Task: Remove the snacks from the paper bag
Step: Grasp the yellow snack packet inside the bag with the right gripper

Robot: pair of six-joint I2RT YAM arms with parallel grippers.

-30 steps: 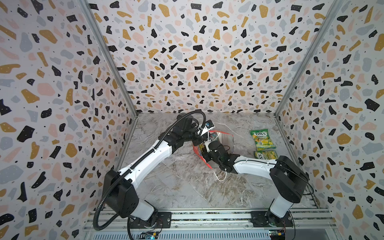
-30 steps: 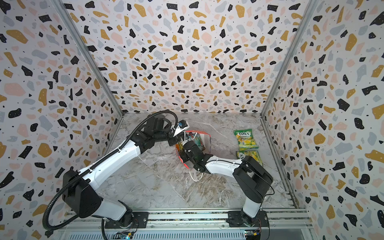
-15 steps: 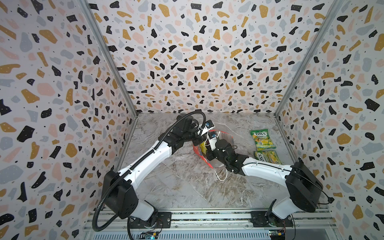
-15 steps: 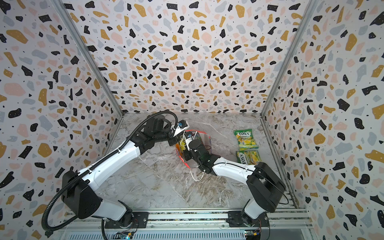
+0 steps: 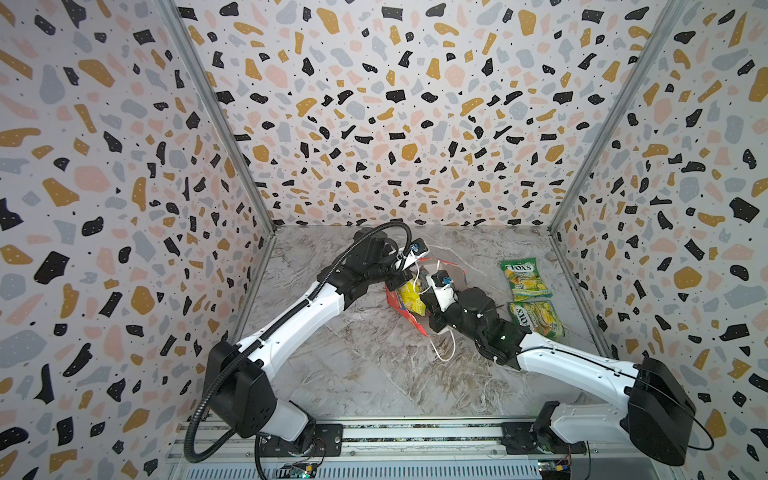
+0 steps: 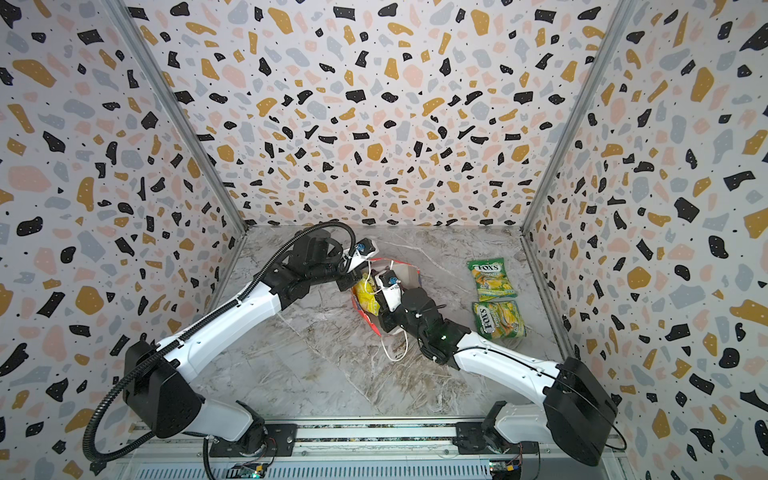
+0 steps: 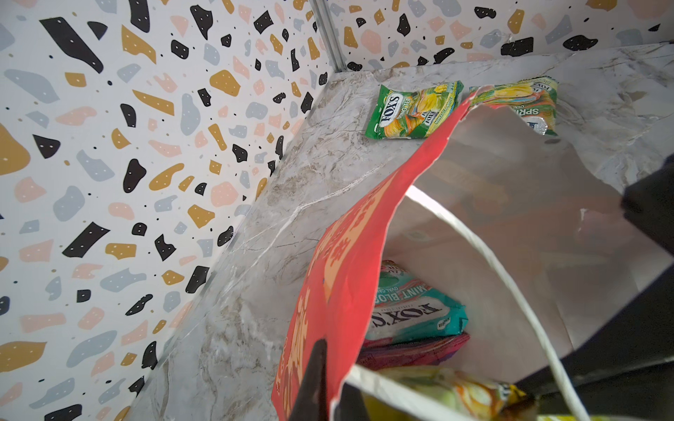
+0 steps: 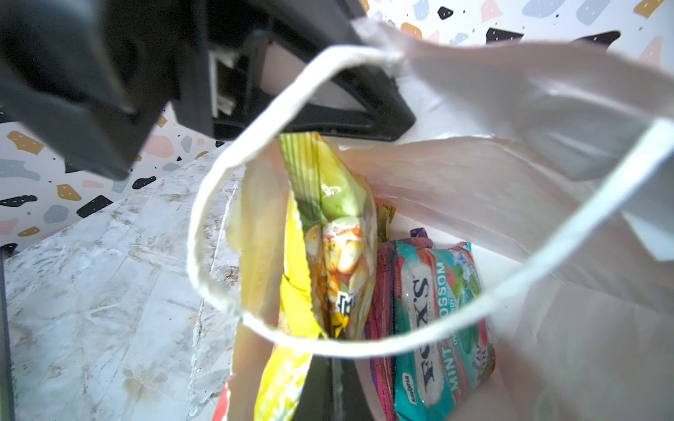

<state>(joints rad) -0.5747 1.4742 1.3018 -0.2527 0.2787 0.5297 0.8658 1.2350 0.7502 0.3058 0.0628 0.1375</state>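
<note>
The table (image 5: 374, 374) is gray and white like marble. The bag (image 5: 415, 324) sits near its middle, a bit toward 12 o'clock. Its white cord (image 5: 441, 355) lies on the table. At 3 o'clock lie two green packets, the far packet (image 5: 519, 279) and the near packet (image 5: 536, 319), just beside each other.

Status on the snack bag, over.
Left gripper shut on red paper bag rim. Right gripper shut on yellow glossy packet inside. Teal packet beside; white cord handle across mouth.

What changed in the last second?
The right arm drew back higher; the right gripper rose toward the paper bag's mouth, shut on the yellow packet. Left gripper keeps pinching the bag's rim; both green packets lie unmoved.
</note>
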